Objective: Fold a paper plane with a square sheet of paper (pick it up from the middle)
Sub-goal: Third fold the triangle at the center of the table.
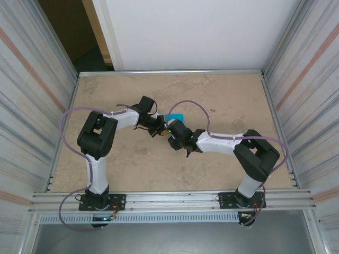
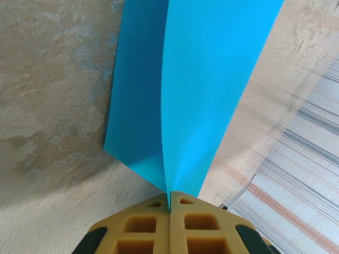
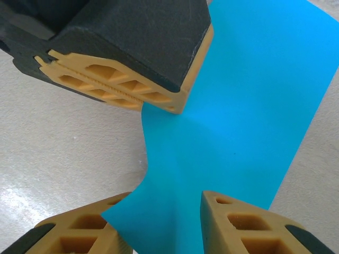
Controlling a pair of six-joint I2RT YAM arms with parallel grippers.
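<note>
The square sheet of paper, turquoise-blue, is bent along a crease into two flaps and hangs above the beige table. My left gripper is shut on the crease at the sheet's near corner. From the right wrist camera the left gripper's fingers pinch the sheet's left edge. My right gripper stands open around the lower part of the sheet, which droops over its left finger and passes beside its right finger. From above, both grippers meet mid-table just below the blue sheet.
Striped walls close in the table on the left and right, and a white panel stands at the back. An aluminium rail runs along the near edge by the arm bases. Bare tabletop lies all around the grippers.
</note>
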